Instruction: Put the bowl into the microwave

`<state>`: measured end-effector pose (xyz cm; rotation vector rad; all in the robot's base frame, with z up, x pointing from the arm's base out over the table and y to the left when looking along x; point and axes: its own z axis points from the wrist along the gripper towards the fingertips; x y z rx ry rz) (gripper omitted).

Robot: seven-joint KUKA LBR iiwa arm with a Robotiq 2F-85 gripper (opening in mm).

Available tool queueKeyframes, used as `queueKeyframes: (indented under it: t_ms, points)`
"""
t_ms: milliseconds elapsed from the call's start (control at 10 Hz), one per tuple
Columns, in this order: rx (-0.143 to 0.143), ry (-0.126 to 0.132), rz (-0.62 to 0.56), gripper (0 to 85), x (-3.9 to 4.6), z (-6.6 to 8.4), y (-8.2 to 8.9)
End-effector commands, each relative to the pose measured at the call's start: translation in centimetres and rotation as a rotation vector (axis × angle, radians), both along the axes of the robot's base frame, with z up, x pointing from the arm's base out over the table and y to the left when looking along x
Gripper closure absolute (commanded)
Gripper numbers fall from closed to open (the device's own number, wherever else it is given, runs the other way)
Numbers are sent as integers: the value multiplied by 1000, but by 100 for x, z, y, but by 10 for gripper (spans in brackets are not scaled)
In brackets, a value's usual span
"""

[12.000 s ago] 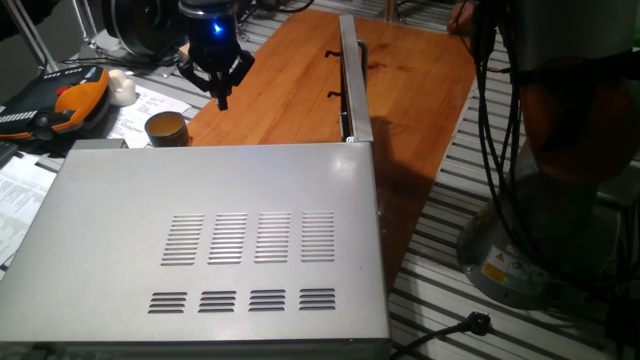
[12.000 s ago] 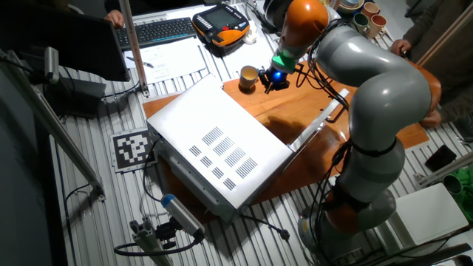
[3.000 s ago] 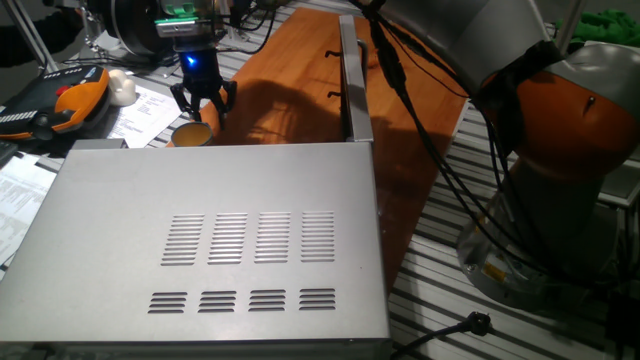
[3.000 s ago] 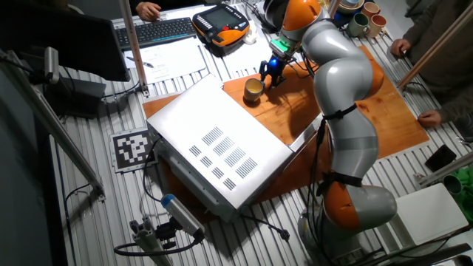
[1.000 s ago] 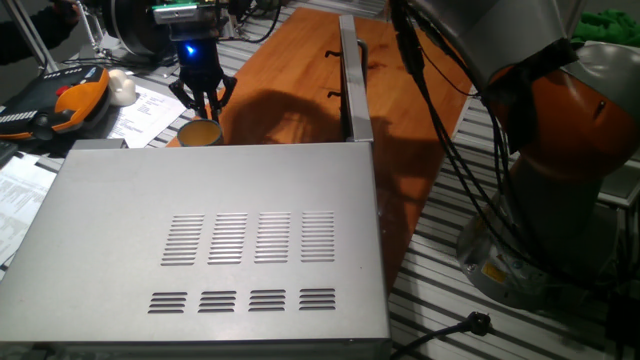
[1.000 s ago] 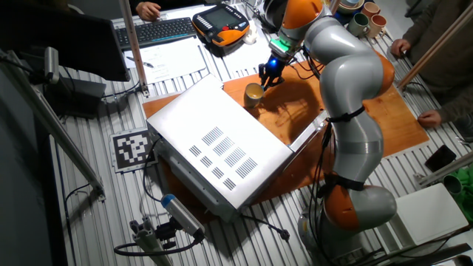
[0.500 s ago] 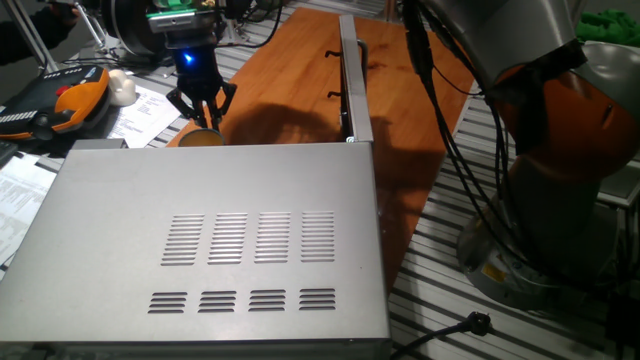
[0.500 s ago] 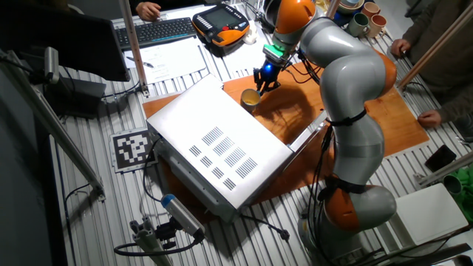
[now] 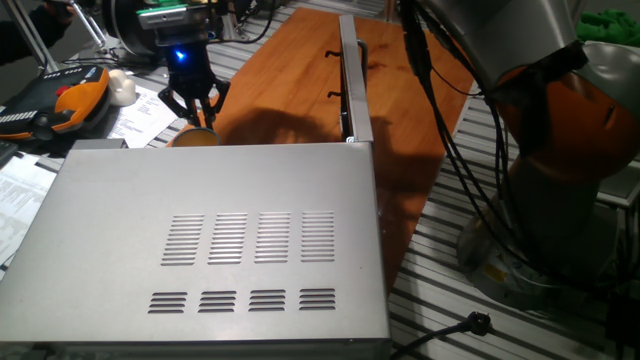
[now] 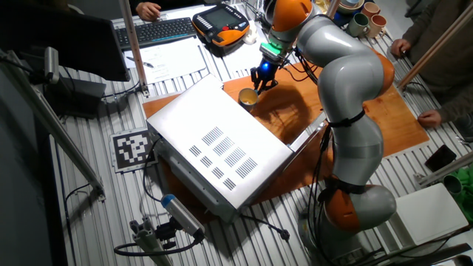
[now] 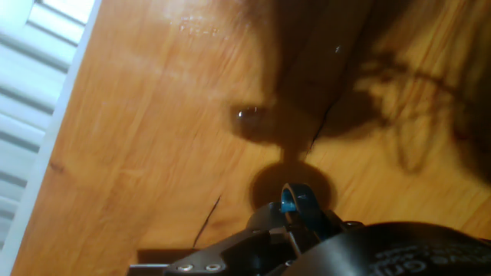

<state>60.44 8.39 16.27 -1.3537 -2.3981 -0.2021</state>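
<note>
The bowl [image 9: 193,138] is small and golden-yellow; only its top shows above the far edge of the microwave [image 9: 210,240]. In the other fixed view the bowl [image 10: 248,97] sits right against the upper corner of the microwave [image 10: 214,144]. My gripper [image 9: 195,120] comes down from above with its fingers pinched together on the bowl's rim, and the gripper [image 10: 259,83] shows a blue light. The microwave door [image 9: 350,75] stands open, seen edge-on. The hand view shows mostly the wooden board [image 11: 153,138] and shadows; no bowl is visible there.
A wooden board [image 9: 290,70] lies under the microwave and bowl. An orange teach pendant [image 9: 70,100], a white lump [image 9: 121,88] and papers lie to the left. A keyboard [image 10: 159,29] and mugs [image 10: 362,18] are at the back. The arm's base [image 9: 560,130] stands to the right.
The gripper and the bowl have shifted together a little toward the microwave's front, so the microwave's top edge hides more of the bowl.
</note>
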Motion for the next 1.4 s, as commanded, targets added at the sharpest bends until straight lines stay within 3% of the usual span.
queueKeyframes:
  t_ms: [0,200,300,500,800,1000,1100,1300]
  points:
    - [0,-8,16,850,2,3,3]
    - [-24,-27,38,850,2,3,3]
    - [-23,-35,37,850,2,3,3]
    - [-73,-51,69,850,2,3,3]
    - [-87,-62,97,850,2,3,3]
    - [-81,-67,96,850,2,3,3]
    - [-78,-50,96,850,2,3,3]
    - [-54,-28,89,850,-120,-11,36]
